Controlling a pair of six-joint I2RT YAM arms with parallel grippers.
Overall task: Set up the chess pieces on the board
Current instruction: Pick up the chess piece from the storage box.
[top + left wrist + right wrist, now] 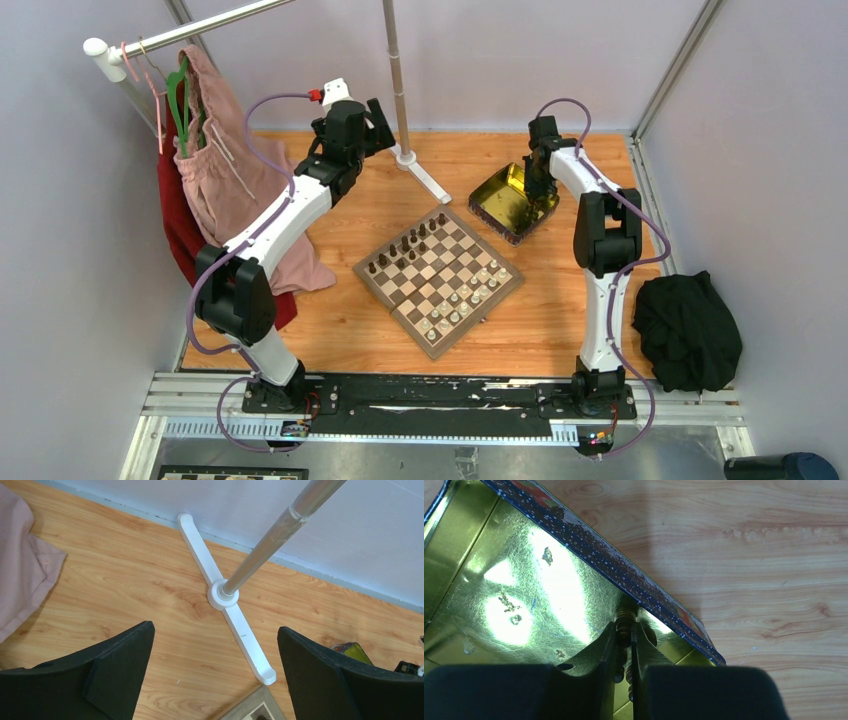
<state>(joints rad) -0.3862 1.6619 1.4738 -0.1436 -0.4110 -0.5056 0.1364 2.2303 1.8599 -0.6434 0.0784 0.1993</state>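
Note:
The board [392, 312] lies angled at the table's middle, with dark chess pieces [405, 246] along its far-left side and pale ones [470, 297] along its near-right side. One corner of the board [255, 705] shows in the left wrist view. My right gripper [624, 626] reaches down into the gold tin [524, 580], jaws shut on a dark brown chess piece [625, 616] near the tin's corner. From above, that gripper [537, 188] sits over the tin [500, 200]. My left gripper [215, 627] hangs open and holds nothing, above bare wood beyond the board's far corner.
A clothes rack's metal pole and white cross base [225, 595] stand just beyond my left gripper. Pink and red garments [215, 170] hang at the left, draping onto the table. A black cloth bundle [688, 330] lies at the right edge.

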